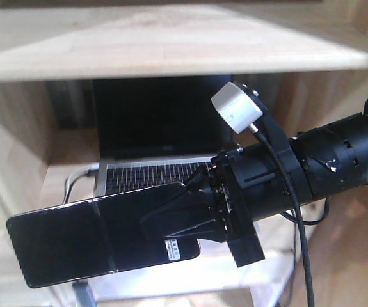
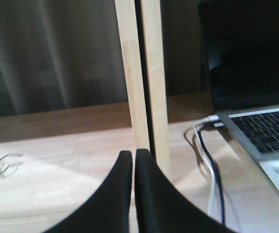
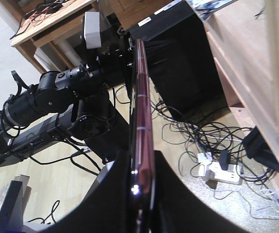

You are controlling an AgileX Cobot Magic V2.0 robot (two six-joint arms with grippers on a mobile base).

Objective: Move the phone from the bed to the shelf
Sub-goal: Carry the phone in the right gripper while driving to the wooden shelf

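Black phone (image 1: 75, 246) off the bed, clamped in your right gripper (image 1: 174, 214) | airborne near the front edge of the shelf (image 1: 171, 54) (laptop (image 1: 152, 176) occupies that board) | left gripper (image 2: 134, 167) closed, empty | placement outstanding.

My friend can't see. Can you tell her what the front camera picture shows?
The right tool holds a black phone by one end, in front of a wooden shelf. An open laptop sits on the shelf behind it.
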